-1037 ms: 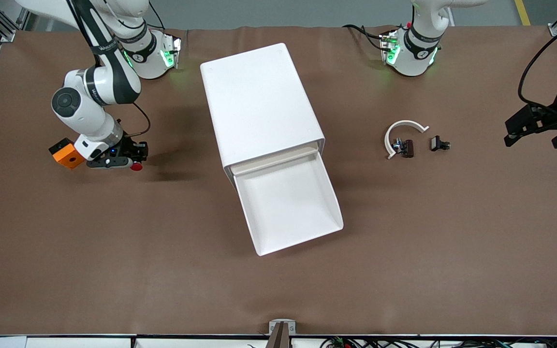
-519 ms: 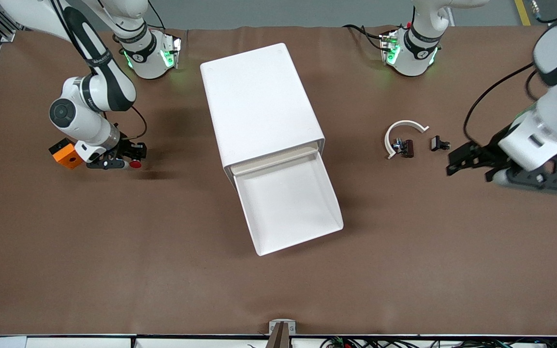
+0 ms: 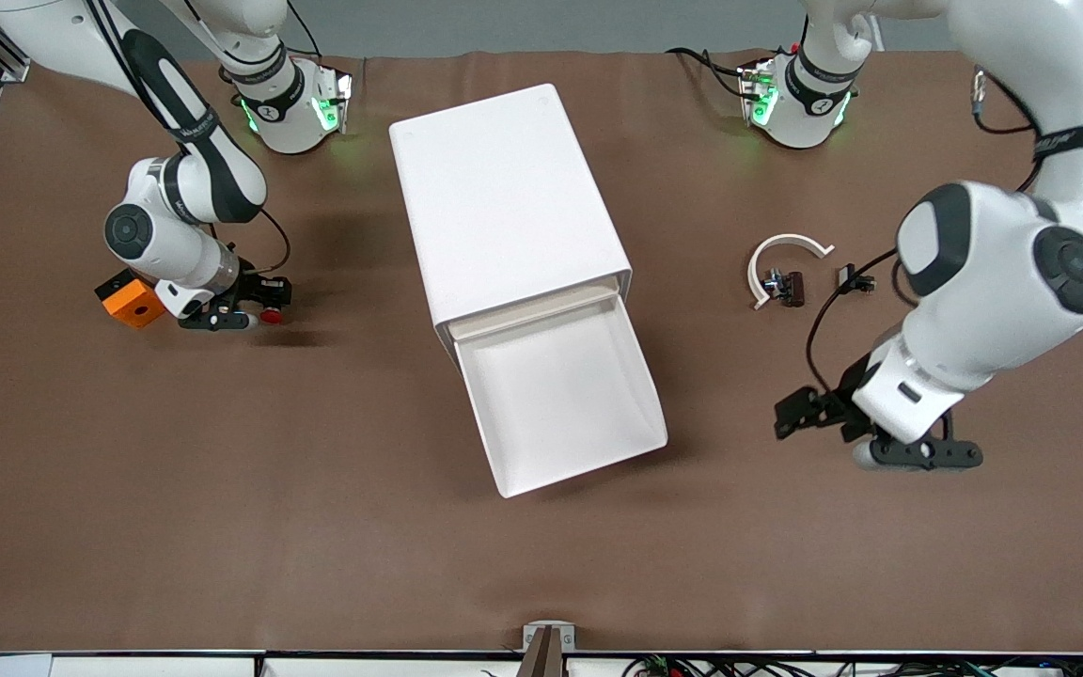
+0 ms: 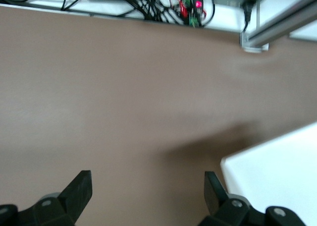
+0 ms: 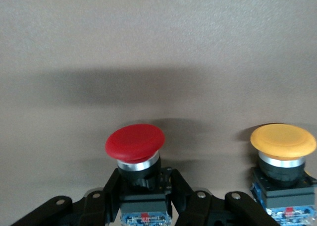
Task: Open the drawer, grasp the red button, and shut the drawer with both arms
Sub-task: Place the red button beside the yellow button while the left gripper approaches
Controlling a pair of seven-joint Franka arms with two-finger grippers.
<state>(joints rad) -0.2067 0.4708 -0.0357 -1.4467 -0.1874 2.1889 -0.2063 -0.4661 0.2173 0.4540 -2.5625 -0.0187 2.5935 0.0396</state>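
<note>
The white cabinet (image 3: 504, 197) stands mid-table with one drawer (image 3: 588, 470) pulled out toward the front camera, its white tray empty. My right gripper (image 3: 258, 317) is shut on the dark body of the red-capped button (image 3: 271, 316), low at the table, toward the right arm's end. The right wrist view shows the button (image 5: 135, 142) between both fingers (image 5: 106, 196). My left gripper (image 3: 922, 459) is open and empty over the bare table beside the drawer's front, toward the left arm's end. A corner of the drawer (image 4: 277, 171) shows in the left wrist view.
A yellow-capped button (image 5: 283, 141) sits close beside the red one. An orange square block (image 3: 131, 303) lies next to the right gripper. A white curved part (image 3: 786, 252) and two small dark parts (image 3: 791, 287) lie toward the left arm's end.
The left arm has swung in from the table's end to beside the drawer's front, over table nearer the front camera. The right gripper with the button has shifted only slightly.
</note>
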